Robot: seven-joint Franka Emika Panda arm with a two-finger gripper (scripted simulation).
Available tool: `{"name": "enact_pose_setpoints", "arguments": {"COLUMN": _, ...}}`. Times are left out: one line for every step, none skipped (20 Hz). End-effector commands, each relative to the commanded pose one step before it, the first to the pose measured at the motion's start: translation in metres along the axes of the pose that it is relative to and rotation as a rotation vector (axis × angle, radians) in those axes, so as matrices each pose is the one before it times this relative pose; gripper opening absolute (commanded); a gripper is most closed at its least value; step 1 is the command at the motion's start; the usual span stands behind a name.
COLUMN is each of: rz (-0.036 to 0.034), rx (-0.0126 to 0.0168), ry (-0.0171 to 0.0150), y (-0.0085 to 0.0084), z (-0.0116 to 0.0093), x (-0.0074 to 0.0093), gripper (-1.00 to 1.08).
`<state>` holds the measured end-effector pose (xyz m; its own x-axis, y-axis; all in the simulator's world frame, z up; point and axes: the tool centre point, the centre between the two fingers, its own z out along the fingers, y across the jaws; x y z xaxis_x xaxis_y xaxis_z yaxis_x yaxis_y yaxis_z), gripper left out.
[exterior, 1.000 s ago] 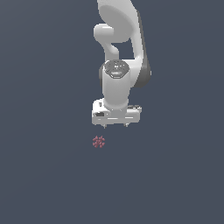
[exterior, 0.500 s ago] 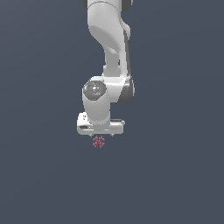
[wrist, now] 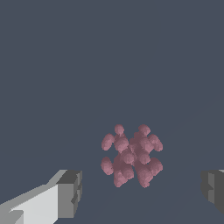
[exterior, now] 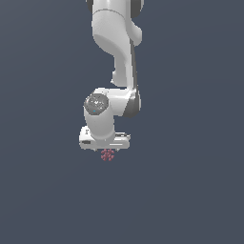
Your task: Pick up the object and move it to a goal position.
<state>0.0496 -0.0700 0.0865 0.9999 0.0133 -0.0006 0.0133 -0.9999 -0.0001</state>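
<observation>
Pincer (wrist: 141, 189) spread wide, empty, just above maroon object (wrist: 131, 155) on counter (exterior: 190, 190); best to centre fingers (wrist: 70, 192) around cluster, lower, then close gently.

The pincer (exterior: 106, 147) has come down over the object (exterior: 107, 154) (jaws spread wide).

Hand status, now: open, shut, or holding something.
Hand: open, holding nothing. In the wrist view its two fingers stand wide apart either side of the red bumpy cluster, not touching it.
</observation>
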Motion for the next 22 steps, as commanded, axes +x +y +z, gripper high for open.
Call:
{"name": "enact_pose_setpoints", "arguments": {"rz": -0.00046, "rx": 0.00008, "ry": -0.00004, "y": -0.00023, "z": 0.00279, "x": 0.00002, "gripper": 1.0}}
{"name": "enact_pose_setpoints", "arguments": {"rz": 0.0, "rx": 0.0, "ry": 0.0, "y": 0.00007, "z": 0.00262, "x": -0.00002, "gripper": 1.0}}
{"name": "enact_pose_setpoints", "arguments": {"rz": 0.0, "rx": 0.0, "ry": 0.0, "y": 0.00008, "z": 0.00335, "x": -0.00004, "gripper": 1.0}}
{"name": "enact_pose_setpoints", "arguments": {"rz": 0.0, "rx": 0.0, "ry": 0.0, "y": 0.0001, "z": 0.00408, "x": -0.00007, "gripper": 1.0}}
{"name": "enact_pose_setpoints", "arguments": {"rz": 0.0, "rx": 0.0, "ry": 0.0, "y": 0.00012, "z": 0.00479, "x": -0.0001, "gripper": 1.0}}
{"name": "enact_pose_setpoints", "arguments": {"rz": 0.0, "rx": 0.0, "ry": 0.0, "y": 0.00013, "z": 0.00549, "x": -0.00013, "gripper": 1.0}}
{"name": "enact_pose_setpoints", "arguments": {"rz": -0.0005, "rx": -0.00011, "ry": 0.00046, "y": -0.0002, "z": 0.00574, "x": -0.00015, "gripper": 1.0}}
{"name": "enact_pose_setpoints", "arguments": {"rz": 0.0, "rx": 0.0, "ry": 0.0, "y": 0.00013, "z": 0.00554, "x": -0.00014, "gripper": 1.0}}
{"name": "enact_pose_setpoints", "arguments": {"rz": 0.0, "rx": 0.0, "ry": 0.0, "y": 0.00012, "z": 0.00473, "x": -0.00009, "gripper": 1.0}}
{"name": "enact_pose_setpoints", "arguments": {"rz": 0.0, "rx": 0.0, "ry": 0.0, "y": 0.0001, "z": 0.00392, "x": -0.00002, "gripper": 1.0}}
{"name": "enact_pose_setpoints", "arguments": {"rz": 0.0, "rx": 0.0, "ry": 0.0, "y": 0.00009, "z": 0.00311, "x": 0.00007, "gripper": 1.0}}
{"name": "enact_pose_setpoints", "arguments": {"rz": 0.0, "rx": 0.0, "ry": 0.0, "y": 0.00008, "z": 0.00229, "x": 0.00017, "gripper": 1.0}}
{"name": "enact_pose_setpoints", "arguments": {"rz": 0.0, "rx": 0.0, "ry": 0.0, "y": 0.00007, "z": 0.00148, "x": 0.00027, "gripper": 1.0}}
{"name": "enact_pose_setpoints", "arguments": {"rz": 0.0, "rx": 0.0, "ry": 0.0, "y": 0.00006, "z": 0.00068, "x": 0.00037, "gripper": 1.0}}
{"name": "enact_pose_setpoints", "arguments": {"rz": 0.0, "rx": 0.0, "ry": 0.0, "y": 0.00005, "z": -0.00001, "x": 0.0004, "gripper": 1.0}}
{"name": "enact_pose_setpoints", "arguments": {"rz": 0.0, "rx": 0.0, "ry": 0.0, "y": 0.00002, "z": -0.00014, "x": 0.00017, "gripper": 1.0}}
{"name": "enact_pose_setpoints", "arguments": {"rz": 0.0, "rx": 0.0, "ry": 0.0, "y": 0.0, "z": 0.0, "x": 0.0, "gripper": -1.0}}
{"name": "enact_pose_setpoints", "arguments": {"rz": 0.0, "rx": 0.0, "ry": 0.0, "y": 0.0, "z": 0.0, "x": 0.0, "gripper": -1.0}}
{"name": "enact_pose_setpoints", "arguments": {"rz": 0.0, "rx": 0.0, "ry": 0.0, "y": 0.0, "z": 0.0, "x": 0.0, "gripper": -1.0}}
{"name": "enact_pose_setpoints", "arguments": {"rz": 0.0, "rx": 0.0, "ry": 0.0, "y": 0.0, "z": 0.0, "x": 0.0, "gripper": -1.0}}
{"name": "enact_pose_setpoints", "arguments": {"rz": 0.0, "rx": 0.0, "ry": 0.0, "y": 0.0, "z": 0.0, "x": 0.0, "gripper": -1.0}}
{"name": "enact_pose_setpoints", "arguments": {"rz": 0.0, "rx": 0.0, "ry": 0.0, "y": 0.0, "z": 0.0, "x": 0.0, "gripper": -1.0}}
